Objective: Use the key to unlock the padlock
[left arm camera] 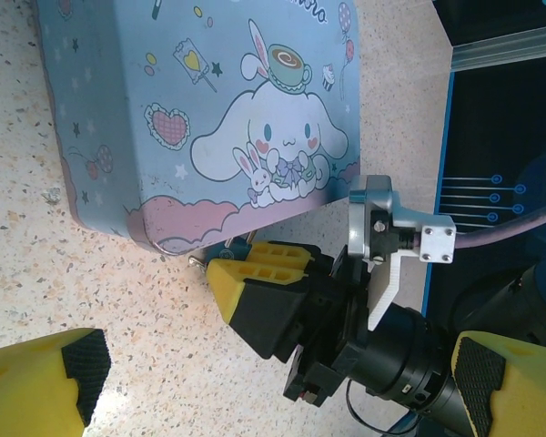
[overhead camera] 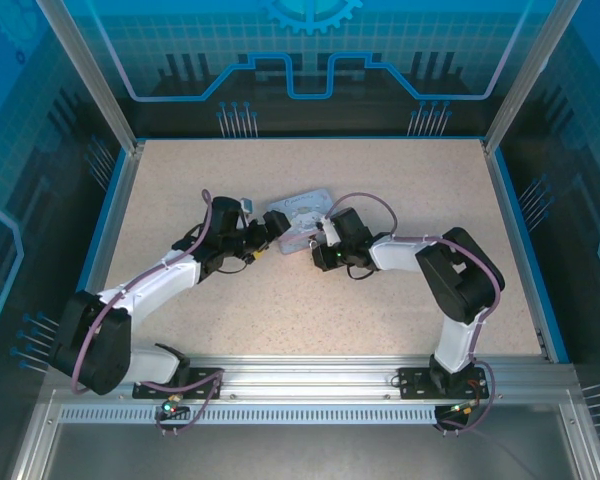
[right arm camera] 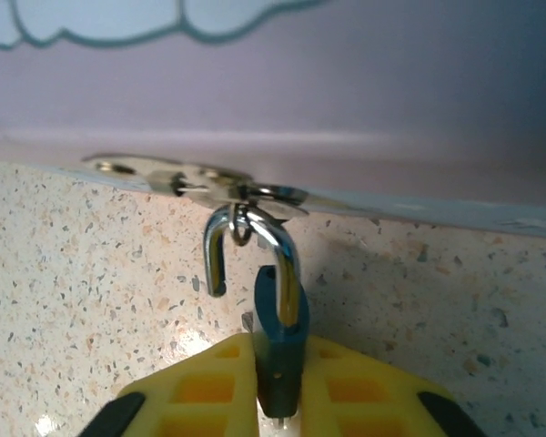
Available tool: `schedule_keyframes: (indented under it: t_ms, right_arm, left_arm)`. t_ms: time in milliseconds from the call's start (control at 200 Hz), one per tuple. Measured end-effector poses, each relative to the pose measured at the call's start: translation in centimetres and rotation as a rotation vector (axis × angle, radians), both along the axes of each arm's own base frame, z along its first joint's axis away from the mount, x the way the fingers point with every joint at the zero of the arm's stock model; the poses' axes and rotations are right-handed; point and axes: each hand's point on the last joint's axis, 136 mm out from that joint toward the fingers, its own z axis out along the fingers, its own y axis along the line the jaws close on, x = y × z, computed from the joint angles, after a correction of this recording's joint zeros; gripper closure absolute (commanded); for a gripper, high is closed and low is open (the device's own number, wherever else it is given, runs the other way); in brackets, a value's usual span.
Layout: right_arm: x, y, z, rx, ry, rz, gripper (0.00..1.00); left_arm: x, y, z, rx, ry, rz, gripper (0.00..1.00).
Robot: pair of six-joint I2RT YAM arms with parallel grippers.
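Note:
The padlock has a dark teal body and a shiny shackle. My right gripper is shut on its body, yellow pads on both sides. One shackle leg hangs free of the body, and the bow is hooked through a small ring on the tin's metal hasp. In the left wrist view the right gripper pinches a blue sliver of padlock at the tin's lower edge. My left gripper is open wide, just short of the right one. From above, the left gripper and right gripper are a little apart at the tin. I cannot make out the key.
The pale blue cartoon tin lies flat mid-table, its printed lid facing up. Speckled tabletop surrounds it. Blue rails and aluminium posts fence the work area. The right arm's purple cable runs to its own wrist.

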Motion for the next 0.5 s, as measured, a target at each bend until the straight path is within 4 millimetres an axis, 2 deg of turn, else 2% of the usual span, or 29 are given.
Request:
schedule_keyframes:
  t_ms: [175, 275, 500]
  right_arm:
    - [0.0, -0.2, 0.0, -0.009, 0.006, -0.013, 0.94]
    - [-0.1, -0.5, 0.0, -0.018, 0.016, -0.029, 0.99]
    - [-0.2, -0.9, 0.0, -0.023, 0.056, -0.09, 1.0]
  left_arm:
    - [0.1, 0.2, 0.0, 0.001, -0.001, 0.005, 0.01]
    - [0.2, 0.3, -0.2, 0.016, -0.006, 0.008, 0.01]
    - [1.1, 1.4, -2.3, 0.132, 0.011, 0.025, 0.01]
